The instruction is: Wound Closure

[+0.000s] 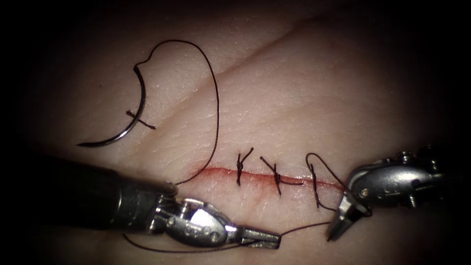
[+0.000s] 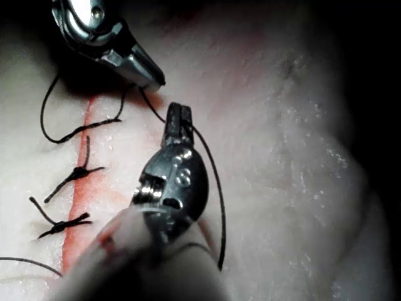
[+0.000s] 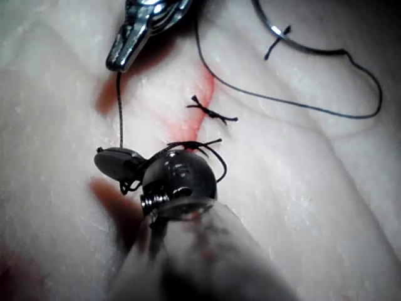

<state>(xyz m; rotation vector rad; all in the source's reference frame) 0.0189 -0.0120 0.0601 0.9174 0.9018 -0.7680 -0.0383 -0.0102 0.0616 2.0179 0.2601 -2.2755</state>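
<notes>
The curved needle [image 1: 140, 105] lies loose on the tissue [image 1: 294, 98], up and left of the cut [image 1: 216, 172], held by neither tool and not in the tissue. Its thread [image 1: 216, 98] arcs over and down to my left tool. The left tool [image 1: 267, 239] lies below the cut, jaws shut on the thread. From there the thread runs right to my right tool [image 1: 336, 233] at the cut's right end and winds around its shut jaws. A loose stitch [image 1: 314, 189] crosses the cut beside it. The right wrist view shows the wound thread [image 3: 128, 182].
Two tied stitches [image 1: 239, 169] [image 1: 277, 176] with short cut ends sit on the cut left of the loose one. A short cut piece of thread [image 1: 140, 120] lies across the needle. Red fluid lines the cut. A fold in the tissue [image 1: 265, 49] runs diagonally above.
</notes>
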